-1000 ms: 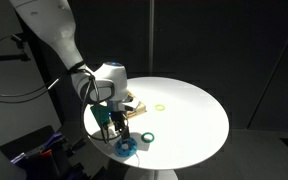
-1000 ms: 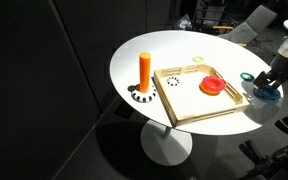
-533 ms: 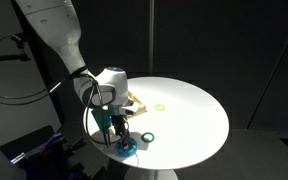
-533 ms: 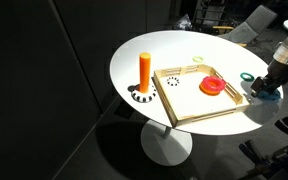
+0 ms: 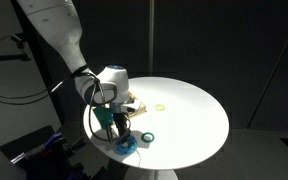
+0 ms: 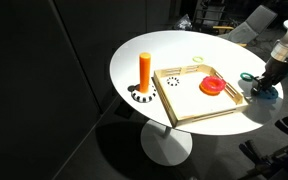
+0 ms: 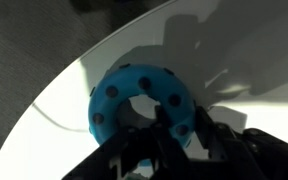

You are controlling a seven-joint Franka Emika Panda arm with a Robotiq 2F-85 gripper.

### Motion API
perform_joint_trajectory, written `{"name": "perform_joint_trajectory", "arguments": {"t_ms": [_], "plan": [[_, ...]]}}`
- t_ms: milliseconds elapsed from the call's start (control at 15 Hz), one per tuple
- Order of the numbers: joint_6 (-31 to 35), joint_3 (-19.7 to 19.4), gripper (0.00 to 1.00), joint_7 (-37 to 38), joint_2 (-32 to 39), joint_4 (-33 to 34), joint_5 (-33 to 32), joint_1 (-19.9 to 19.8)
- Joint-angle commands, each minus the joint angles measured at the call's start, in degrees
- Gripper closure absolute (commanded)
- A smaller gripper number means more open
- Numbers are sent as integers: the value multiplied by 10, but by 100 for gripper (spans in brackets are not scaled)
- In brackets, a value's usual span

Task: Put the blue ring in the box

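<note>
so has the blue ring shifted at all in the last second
No. The blue ring lies in the same spot by the near edge of the table, just as far from the dark green ring as before.

Round table (image 6: 174,45) carries box (image 6: 165,98), blue ring (image 7: 109,100), green ring (image 5: 147,137).

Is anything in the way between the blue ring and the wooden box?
Nothing tall. From the blue ring, at the claw, only the low wall of the box must be cleared. A dark green ring lies beside that path; a red ring sits inside the box.
</note>
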Motion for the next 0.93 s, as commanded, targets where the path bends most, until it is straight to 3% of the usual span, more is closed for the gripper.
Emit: {"name": "perform_joint_trajectory", "arguments": {"t_ms": [0,333,867], "plan": [[-30,-17,90,27,-44,2,-3,21],[-63,-22,90,93,-91,18,-27,58],[-105,53,90,145,-111,73,-8,90]]}}
